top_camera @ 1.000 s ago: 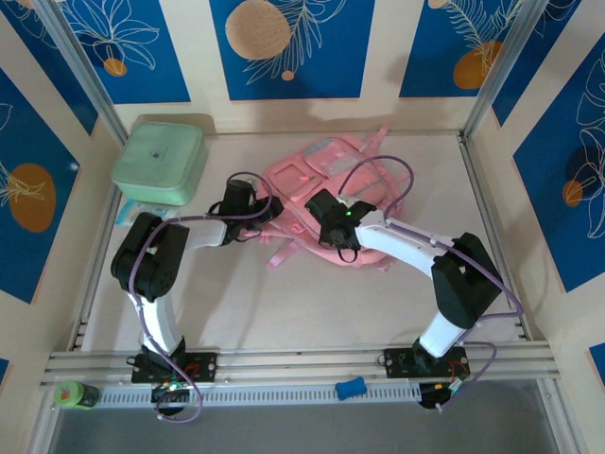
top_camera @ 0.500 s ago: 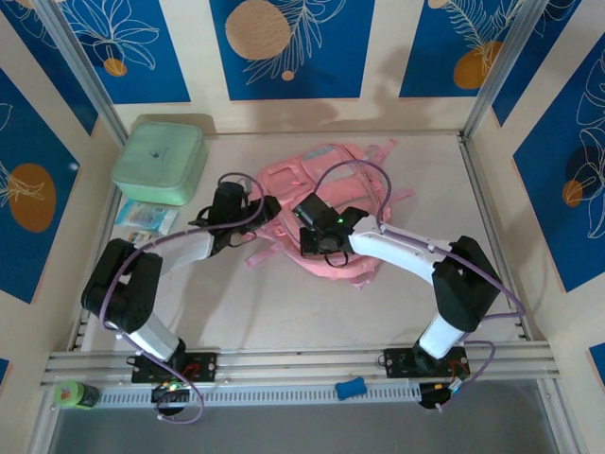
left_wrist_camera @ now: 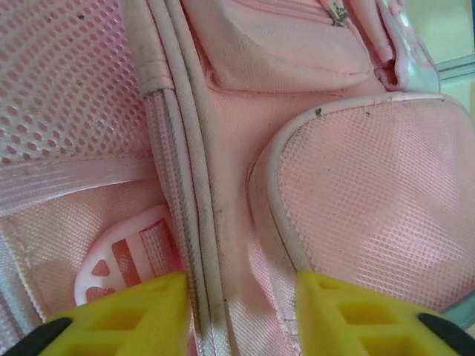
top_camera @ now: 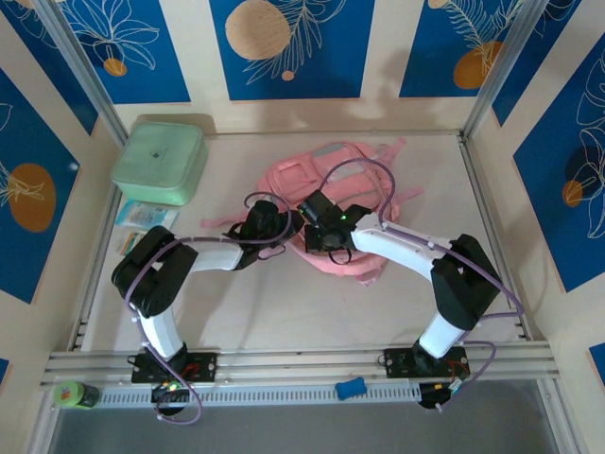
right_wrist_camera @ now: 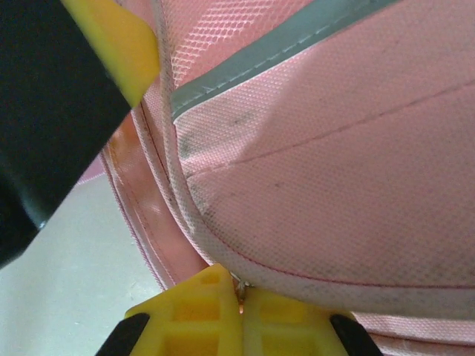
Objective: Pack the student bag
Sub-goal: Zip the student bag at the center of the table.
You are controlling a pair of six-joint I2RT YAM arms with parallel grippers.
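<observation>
The student bag (top_camera: 333, 182), a soft pink backpack with grey trim, lies mid-table. My left gripper (top_camera: 276, 227) is at its near left side. In the left wrist view the yellow fingers (left_wrist_camera: 141, 311) are closing on a raised fold of piped seam (left_wrist_camera: 200, 222) between them, next to a mesh pocket (left_wrist_camera: 371, 200) and a pink strap buckle (left_wrist_camera: 122, 256). My right gripper (top_camera: 321, 230) sits right beside it, its fingertips (right_wrist_camera: 208, 304) closed together on a small metal zip pull (right_wrist_camera: 241, 286) at the bag's rim. A grey strip (right_wrist_camera: 274, 48) crosses the bag above.
A mint-green square box (top_camera: 159, 163) stands at the back left, with flat packets (top_camera: 144, 216) in front of it. A green bottle (top_camera: 74, 393) and a blue object (top_camera: 350, 387) rest on the front rail. The left gripper's finger (right_wrist_camera: 111, 44) shows close by in the right wrist view.
My left gripper has moved right along the bag's near edge to sit beside the right gripper. The bag has shifted and turned slightly with both grippers.
</observation>
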